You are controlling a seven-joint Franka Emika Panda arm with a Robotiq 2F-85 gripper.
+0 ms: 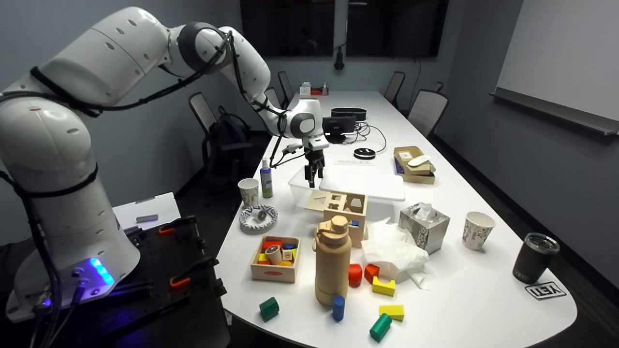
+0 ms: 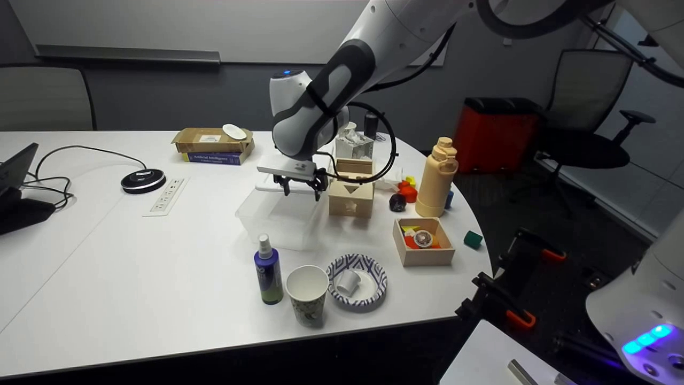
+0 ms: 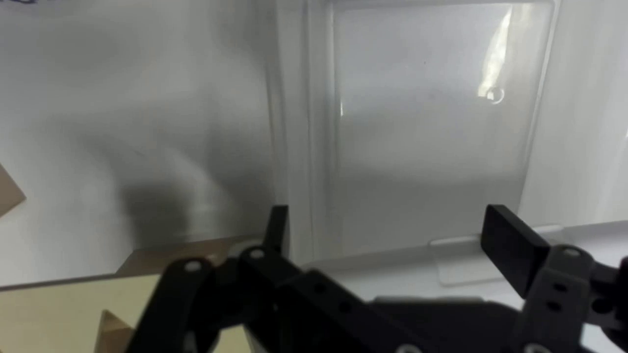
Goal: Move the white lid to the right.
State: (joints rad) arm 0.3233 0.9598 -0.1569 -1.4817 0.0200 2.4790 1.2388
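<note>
The white lid (image 1: 362,185) lies flat across part of the clear plastic bin (image 1: 297,186) in an exterior view. In another exterior view the lid (image 2: 267,186) is mostly hidden behind my gripper (image 2: 302,196), above the bin (image 2: 270,227). My gripper (image 1: 315,181) points down over the bin's uncovered part, close beside the lid's edge. In the wrist view my gripper (image 3: 387,211) has its fingers wide apart with nothing between them. The bin's inside (image 3: 431,127) shows beyond the fingertips, and a white strip that looks like the lid (image 3: 382,279) shows at the bottom.
A wooden shape sorter (image 1: 359,229) stands close to the bin and the lid. A tissue box (image 1: 424,227) and crumpled tissue (image 1: 391,249) are near it. A tan bottle (image 1: 332,263), a spray bottle (image 2: 269,278), a paper cup (image 2: 307,297) and stacked boxes (image 2: 214,143) stand around.
</note>
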